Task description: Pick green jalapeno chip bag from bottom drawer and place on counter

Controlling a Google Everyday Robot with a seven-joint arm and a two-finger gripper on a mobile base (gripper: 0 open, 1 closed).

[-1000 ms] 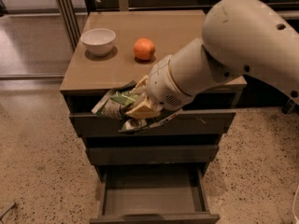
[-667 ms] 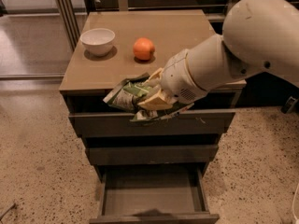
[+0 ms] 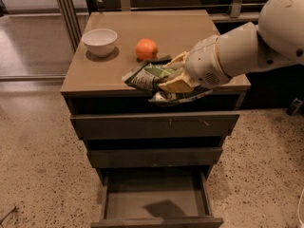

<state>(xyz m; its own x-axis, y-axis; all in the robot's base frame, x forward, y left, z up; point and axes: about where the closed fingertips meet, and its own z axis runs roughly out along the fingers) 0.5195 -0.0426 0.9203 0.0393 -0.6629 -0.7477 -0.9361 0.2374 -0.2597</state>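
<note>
While claw (image 3: 174, 82) grips bag (image 3: 144, 76) over counter (image 3: 161, 26) | orange (image 3: 146, 49) just behind, bowl (image 3: 99, 41) apart

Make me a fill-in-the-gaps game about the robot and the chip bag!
1. On the counter, the round fruit beside the white bowl is ___ in colour.
2. The pincer grips the green jalapeno chip bag at the counter's ___ edge.
3. The bottom drawer is ___, not shut.

Missing words: orange; front; open.
</note>
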